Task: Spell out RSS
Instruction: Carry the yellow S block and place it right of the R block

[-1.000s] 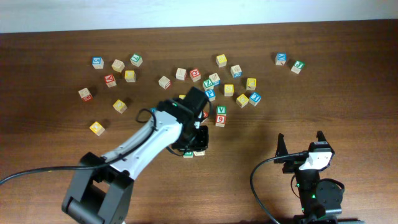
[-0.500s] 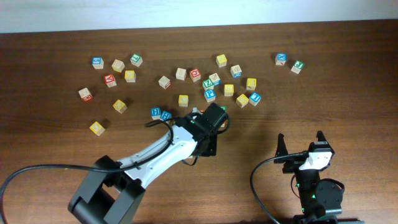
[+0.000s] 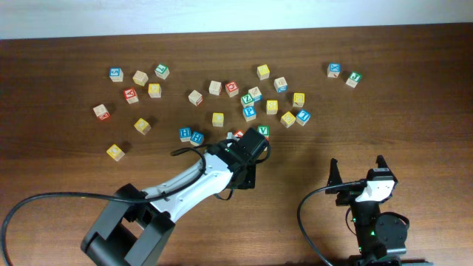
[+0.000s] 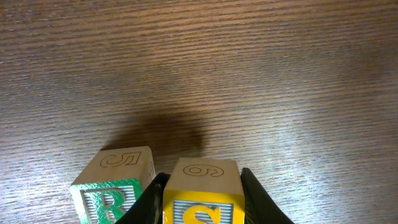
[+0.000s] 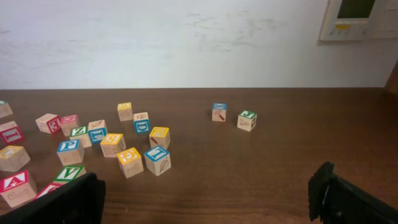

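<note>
The left pincer (image 4: 202,202), lowered towards the desk (image 4: 249,74), grips a yellow S cube (image 4: 202,180) just beside the R cube (image 4: 112,193); a second S apparently remains; right pincer (image 3: 356,164) gapes wide.

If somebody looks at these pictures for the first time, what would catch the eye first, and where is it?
First comes the left gripper, closed on a yellow S cube, with a green R cube just beside it, near the middle of the table. Behind it, many coloured letter cubes lie scattered over the far half. The right gripper stands open and empty at the near right edge.
</note>
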Robot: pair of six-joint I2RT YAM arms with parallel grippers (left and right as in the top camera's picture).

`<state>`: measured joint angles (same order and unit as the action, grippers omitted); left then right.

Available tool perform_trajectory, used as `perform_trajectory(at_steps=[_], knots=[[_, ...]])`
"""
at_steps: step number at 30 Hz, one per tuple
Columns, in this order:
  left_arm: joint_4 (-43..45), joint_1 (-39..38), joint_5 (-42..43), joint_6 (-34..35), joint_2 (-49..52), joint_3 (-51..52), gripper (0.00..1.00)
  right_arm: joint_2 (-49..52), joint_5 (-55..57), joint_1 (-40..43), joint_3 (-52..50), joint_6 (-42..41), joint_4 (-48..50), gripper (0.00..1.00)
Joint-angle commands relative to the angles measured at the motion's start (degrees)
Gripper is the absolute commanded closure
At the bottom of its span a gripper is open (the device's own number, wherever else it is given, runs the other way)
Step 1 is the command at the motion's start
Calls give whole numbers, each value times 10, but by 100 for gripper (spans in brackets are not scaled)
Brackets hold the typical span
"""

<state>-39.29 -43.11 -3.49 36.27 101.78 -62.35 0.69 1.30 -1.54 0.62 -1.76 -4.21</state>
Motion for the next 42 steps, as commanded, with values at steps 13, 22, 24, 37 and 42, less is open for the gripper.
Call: perform_trajectory(at_steps=[13, 22, 24, 37, 42], knots=[[16, -2, -9, 2, -1, 19, 77, -4, 7, -2, -3, -6, -3, 2], [26, -2, -24, 2, -1, 23, 74, -4, 7, -2, -3, -6, -3, 2], [26, -2, -24, 2, -1, 23, 73, -4, 7, -2, -3, -6, -3, 2], [28, -2, -23, 2, -1, 23, 82, -4, 7, -2, -3, -6, -3, 2], [28, -2, -21, 7, -1, 23, 78, -4, 7, -2, -3, -6, -3, 2]])
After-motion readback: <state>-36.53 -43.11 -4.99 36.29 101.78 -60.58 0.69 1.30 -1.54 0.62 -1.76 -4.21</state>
